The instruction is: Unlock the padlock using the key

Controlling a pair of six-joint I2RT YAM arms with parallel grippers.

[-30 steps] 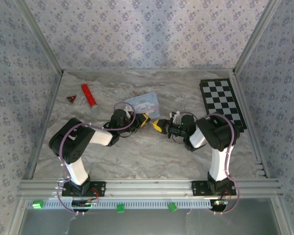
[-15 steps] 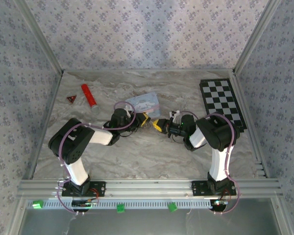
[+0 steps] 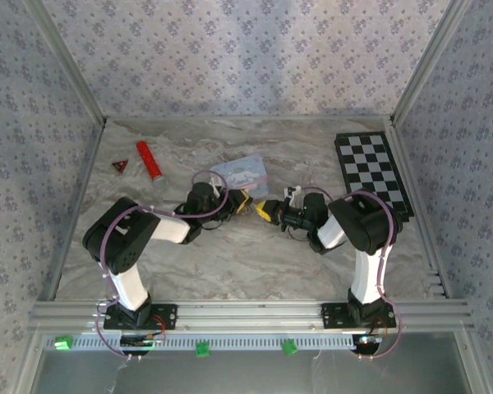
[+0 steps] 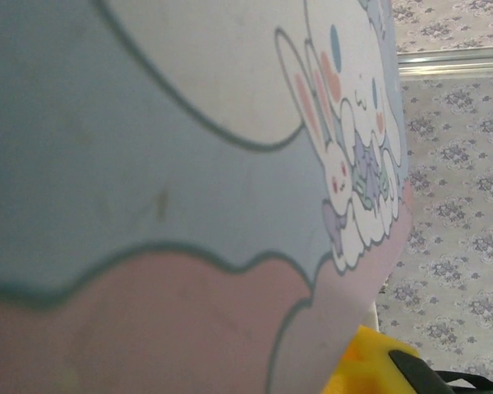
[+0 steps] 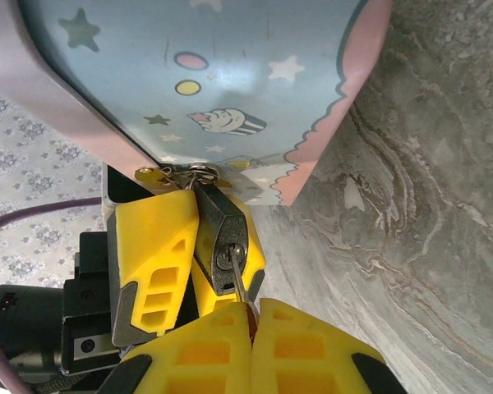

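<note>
At the clasp of the tin (image 5: 197,74) | padlock (image 5: 222,234) hangs, looks small, rigid, dense; left claw (image 3: 244,201) clamped on its body | key (image 5: 237,283) thin, probably bends easily, tip in keyhole; right claw (image 5: 251,316) closed on its head | turn gently

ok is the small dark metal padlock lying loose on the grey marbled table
No, the small dark metal padlock hangs at the pastel blue cartoon tin's clasp, between the left gripper's yellow fingers.

Floral-papered walls (image 3: 246,57) enclose a grey marbled tabletop (image 3: 255,263)
</note>
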